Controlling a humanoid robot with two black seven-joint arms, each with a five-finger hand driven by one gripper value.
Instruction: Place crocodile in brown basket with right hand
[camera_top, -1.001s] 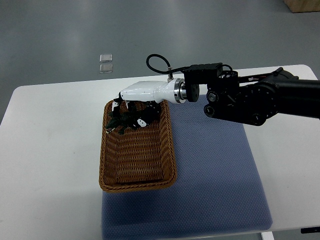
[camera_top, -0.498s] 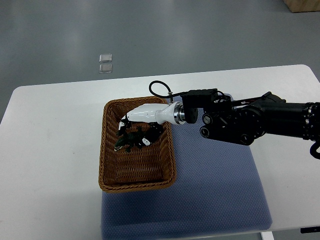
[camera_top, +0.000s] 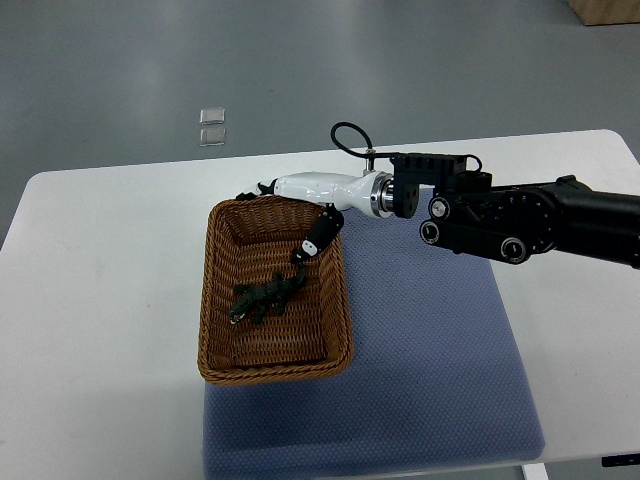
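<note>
Wicker walls of the brown basket rest on a white table, and the basket's right edge overlaps a blue mat. Above the basket's far right corner hangs the right hand, white-shelled, fingers loose and spread, gripping nothing. The crocodile lies free on the basket's floor near its middle, dark green, stretched diagonally. Its head end is hard to make out, and the fingertips beyond the far rim blur.

White table with rounded corners, blue-grey mat lying over its near right part, grey floor beyond, two small pale squares far left, brown box corner far right
</note>
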